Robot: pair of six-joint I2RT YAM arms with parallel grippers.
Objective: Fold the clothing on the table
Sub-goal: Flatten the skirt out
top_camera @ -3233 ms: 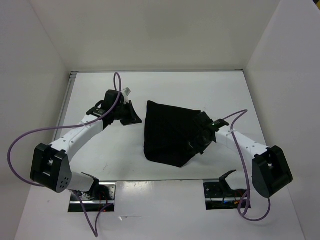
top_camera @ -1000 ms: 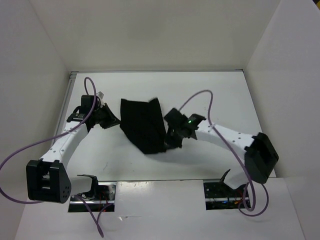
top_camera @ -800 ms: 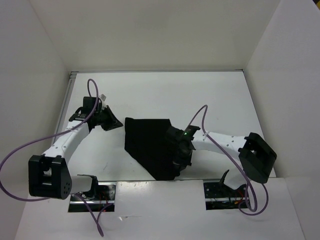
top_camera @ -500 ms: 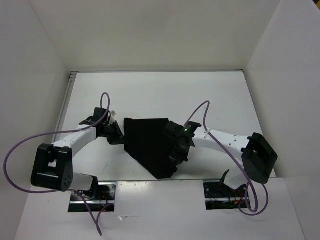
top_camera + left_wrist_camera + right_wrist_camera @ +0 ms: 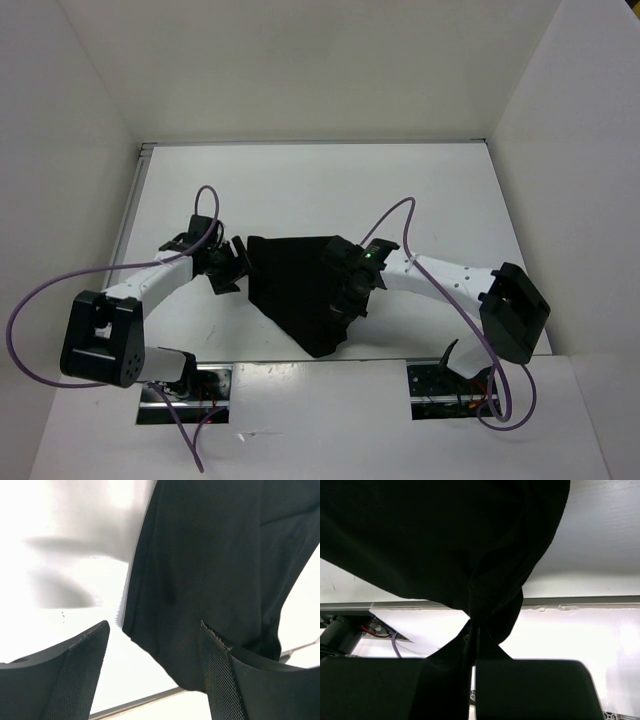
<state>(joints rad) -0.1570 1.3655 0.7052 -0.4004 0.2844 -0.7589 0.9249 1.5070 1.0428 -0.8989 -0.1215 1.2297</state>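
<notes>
Swung in and sprung wide, black left gripper [image 5: 155, 630] frames the floppy black fabric garment [image 5: 295, 290]'s edge; black right gripper [image 5: 472, 645] pinches a bunched fold, holding it raised above the matte white tabletop [image 5: 430, 190].

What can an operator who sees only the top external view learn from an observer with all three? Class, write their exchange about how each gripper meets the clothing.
Observer: The right wrist view shows the right gripper shut on a bunch of the clothing.
Operator: And the left?
Observer: The left gripper is open; the cloth's edge shows between its spread fingers, unclamped.
Operator: Is the cloth flat at the pinch?
Observer: No, it gathers into creases there.
</notes>
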